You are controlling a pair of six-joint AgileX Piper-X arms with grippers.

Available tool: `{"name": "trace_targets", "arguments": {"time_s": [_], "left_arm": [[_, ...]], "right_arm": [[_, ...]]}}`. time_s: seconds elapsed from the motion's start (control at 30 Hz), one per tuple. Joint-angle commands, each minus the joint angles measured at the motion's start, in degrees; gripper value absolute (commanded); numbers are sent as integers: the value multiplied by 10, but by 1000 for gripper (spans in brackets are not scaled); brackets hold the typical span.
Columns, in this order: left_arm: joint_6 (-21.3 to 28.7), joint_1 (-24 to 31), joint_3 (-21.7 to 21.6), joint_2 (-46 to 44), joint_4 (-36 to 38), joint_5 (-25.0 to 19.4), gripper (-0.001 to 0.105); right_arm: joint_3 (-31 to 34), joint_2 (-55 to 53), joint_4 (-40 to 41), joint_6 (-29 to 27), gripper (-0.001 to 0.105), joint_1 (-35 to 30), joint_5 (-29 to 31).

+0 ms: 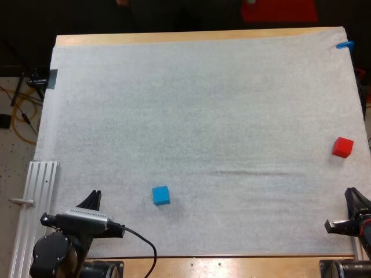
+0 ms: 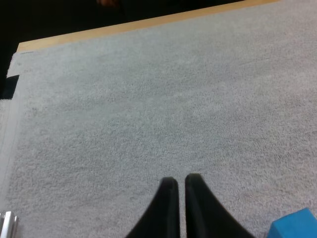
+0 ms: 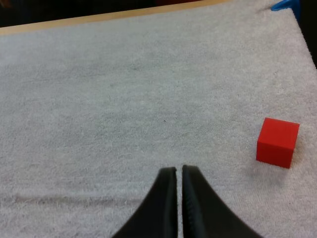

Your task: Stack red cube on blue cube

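Mat (image 1: 203, 116) bears blue cube (image 1: 161, 195) and red cube (image 1: 342, 147), well apart.

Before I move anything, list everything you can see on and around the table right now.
Red cube: one, red, on the mat near its right edge.
Blue cube: one, blue, on the mat towards its near side, left of centre.
Mat: one, white, covering the table.
Table: one, wooden, bare along its far edge.
Metal rails: two, silver, one left of the mat, one at its near-right corner.
Left gripper: one, black, shut, empty, near-left corner.
Right gripper: one, black, shut, empty, near-right corner.
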Motion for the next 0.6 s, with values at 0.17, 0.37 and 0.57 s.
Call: {"name": "trace_targets", "arguments": {"time_s": [0.17, 0.37, 0.57], "left_arm": [[-1, 1, -2, -78, -6, 3, 0], [-1, 1, -6, -78, 3, 15, 0], [49, 1, -61, -40, 66, 53, 0]], "right_arm": [[-3, -22, -4, 9, 0, 0, 19], [-3, -22, -4, 9, 0, 0, 29], [-40, 2, 18, 9, 0, 0, 69]]}}
